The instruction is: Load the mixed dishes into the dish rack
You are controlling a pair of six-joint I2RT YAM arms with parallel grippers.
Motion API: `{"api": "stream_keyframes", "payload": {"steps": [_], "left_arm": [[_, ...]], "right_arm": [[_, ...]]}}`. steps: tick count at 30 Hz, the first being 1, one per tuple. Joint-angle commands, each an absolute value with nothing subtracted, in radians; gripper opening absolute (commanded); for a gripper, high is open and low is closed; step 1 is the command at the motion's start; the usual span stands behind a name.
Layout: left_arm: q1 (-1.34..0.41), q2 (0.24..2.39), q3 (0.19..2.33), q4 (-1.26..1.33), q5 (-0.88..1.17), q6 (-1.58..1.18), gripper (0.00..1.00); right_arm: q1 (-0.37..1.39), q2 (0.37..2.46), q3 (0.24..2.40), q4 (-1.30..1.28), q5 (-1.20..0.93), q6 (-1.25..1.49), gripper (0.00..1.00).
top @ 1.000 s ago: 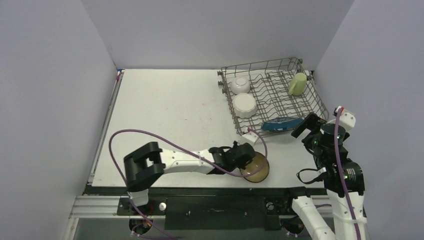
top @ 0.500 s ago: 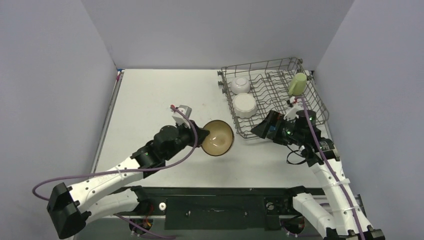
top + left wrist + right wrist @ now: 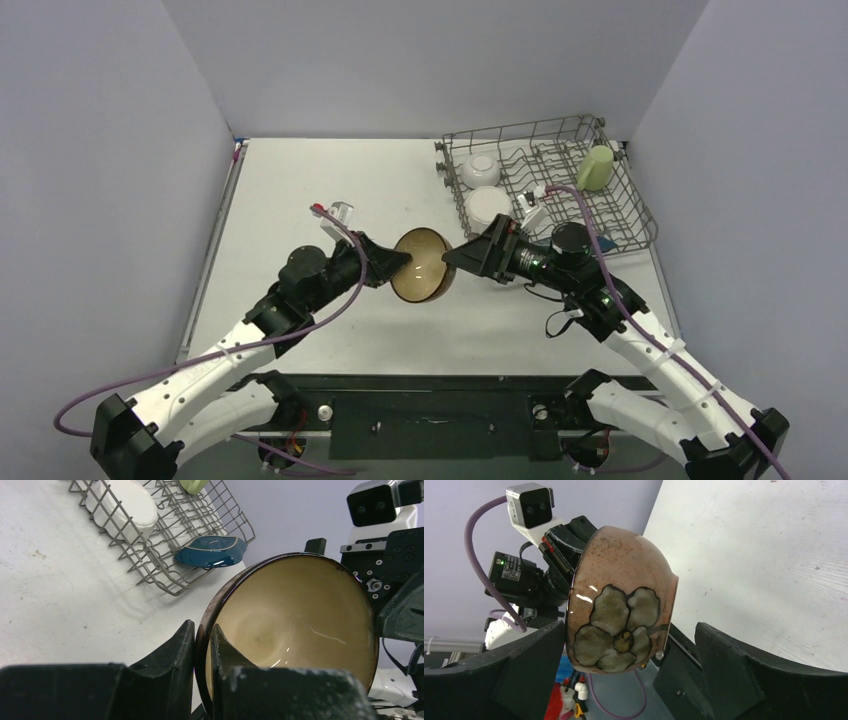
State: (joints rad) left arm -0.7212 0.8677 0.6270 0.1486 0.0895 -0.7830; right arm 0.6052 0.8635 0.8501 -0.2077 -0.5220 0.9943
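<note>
Mid-air handover of the brown bowl; right side not gripping yet.
Nearest, the left gripper is pinched tight on the rim at the bowl's 9 o'clock, one finger inside and one outside, with the bowl on edge above the table. At 3 o'clock the right gripper is spread wide, straddling the bowl and holding nothing. At 1 o'clock the rack holds the two white bowls, blue dish and mug. Risk: the rim pinch on glaze is thin. A knock from the closing right fingers, or an early left release, probably drops it.
</note>
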Motion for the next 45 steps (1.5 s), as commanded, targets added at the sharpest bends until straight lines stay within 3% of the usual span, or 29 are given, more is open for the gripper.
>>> {"api": "stream_keyframes", "payload": {"steps": [1,12,22,30,45], "left_arm": [[-0.706,0.831,0.659,0.374,0.159,-0.883,0.00],[-0.702,0.847,0.688,0.346,0.154,-0.861,0.00],[-0.701,0.846,0.729,0.268,0.125,-0.782,0.00],[-0.702,0.838,0.749,0.237,0.107,-0.740,0.00],[-0.701,0.830,0.740,0.239,0.118,-0.731,0.00]], "right_arm": [[0.666,0.896,0.909,-0.101,-0.442,1.042,0.97],[0.756,0.964,0.995,-0.214,-0.330,1.050,0.97],[0.790,1.001,1.019,-0.280,-0.296,1.062,0.83],[0.790,1.007,1.005,-0.251,-0.336,1.089,0.89],[0.798,1.020,0.956,-0.181,-0.383,1.128,0.87]]}}
